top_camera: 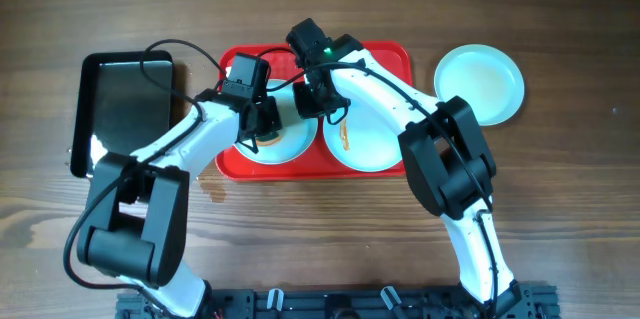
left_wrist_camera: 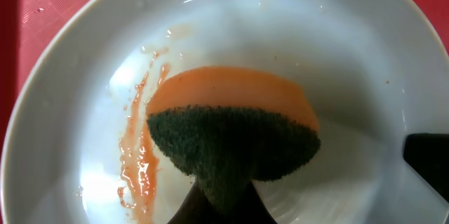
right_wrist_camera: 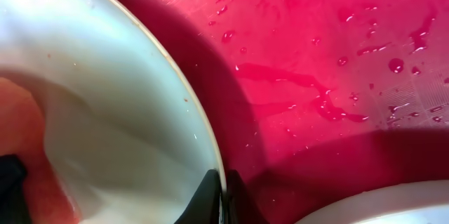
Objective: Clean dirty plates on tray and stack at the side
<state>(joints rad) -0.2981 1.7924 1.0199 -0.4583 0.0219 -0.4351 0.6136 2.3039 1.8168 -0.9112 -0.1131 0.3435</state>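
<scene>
Left gripper point(top_camera: 265, 131) reaches in over the red tray's point(top_camera: 390, 56) left edge, fingers pinched on an orange-and-green sponge point(left_wrist_camera: 231, 136) resting in the left plate point(left_wrist_camera: 337, 48) beside an orange smear point(left_wrist_camera: 137, 161). Right gripper point(right_wrist_camera: 223, 190) is closed narrow on that plate's rim, with wet tray beyond. Second plate point(top_camera: 375, 144) sits alongside; third plate point(top_camera: 480, 81) lies off-tray, right.

We see a brown wood-grain table point(top_camera: 560, 219) with three things lying straight on it. The tray point(top_camera: 398, 52), red and rectangular, sits near the middle, a little toward 12 o'clock. A glossy black tray point(top_camera: 120, 109) lies at 9 o'clock, just beside the red one but apart from it. One pale plate point(top_camera: 480, 81) rests on the bare wood at 2 o'clock, close to the tray's right edge, not touching.
</scene>
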